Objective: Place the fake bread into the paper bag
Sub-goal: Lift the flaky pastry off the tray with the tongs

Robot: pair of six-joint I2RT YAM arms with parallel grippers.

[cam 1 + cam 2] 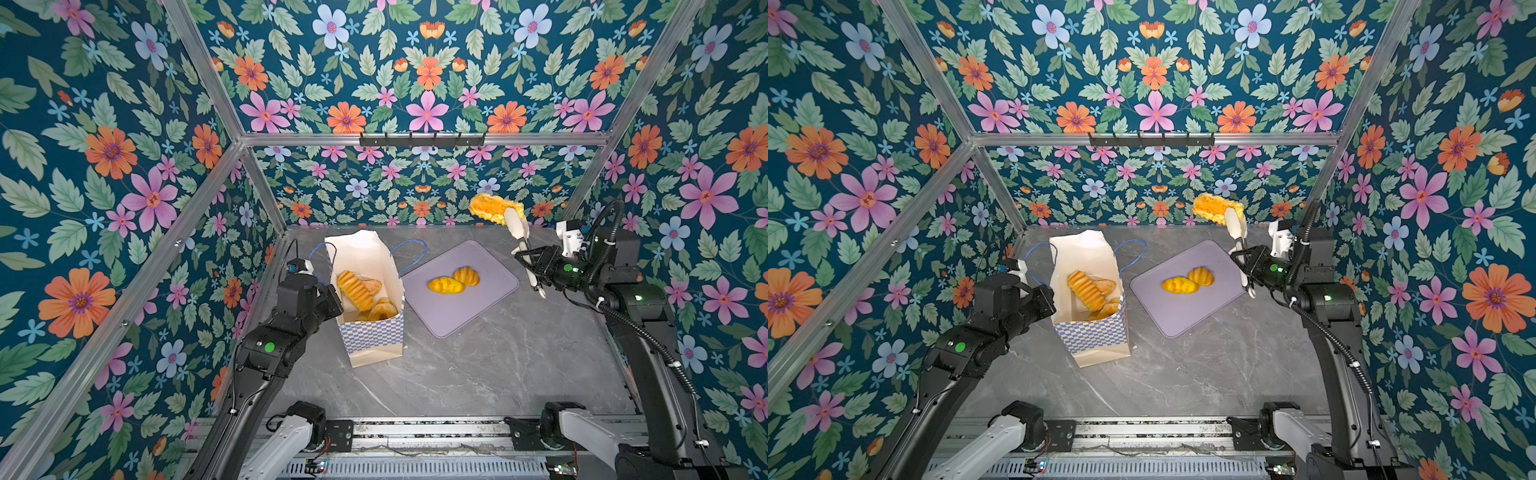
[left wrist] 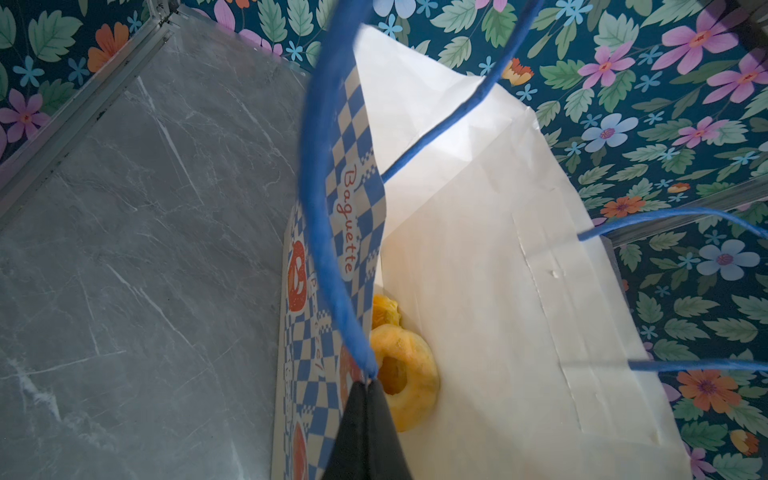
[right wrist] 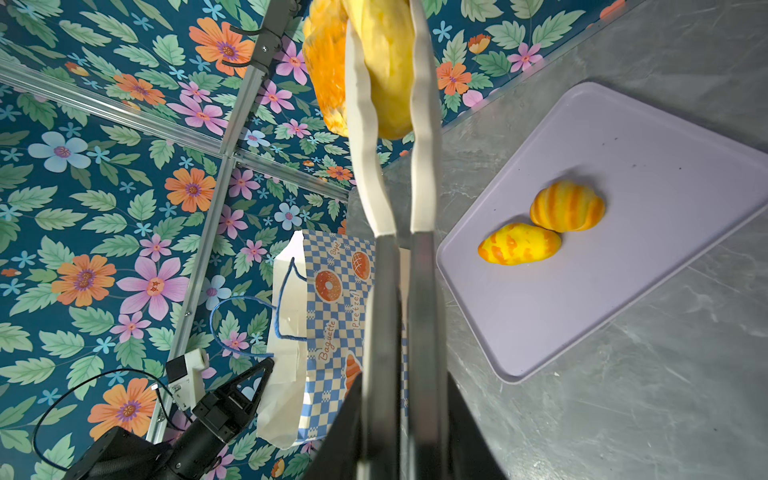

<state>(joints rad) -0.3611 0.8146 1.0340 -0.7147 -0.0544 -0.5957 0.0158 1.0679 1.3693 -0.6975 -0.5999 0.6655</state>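
The paper bag stands open at the left of the table, with several fake bread pieces inside, among them a ring. My left gripper is shut on the bag's rim where a blue cord handle joins it. My right gripper is shut on white-tipped tongs. The tongs pinch a golden loaf held high above the tray's far side. Two striped loaves lie on the tray.
A flat lavender tray lies right of the bag on the grey marble table. Floral walls with aluminium frame bars close in the back and both sides. A rail runs along the front edge.
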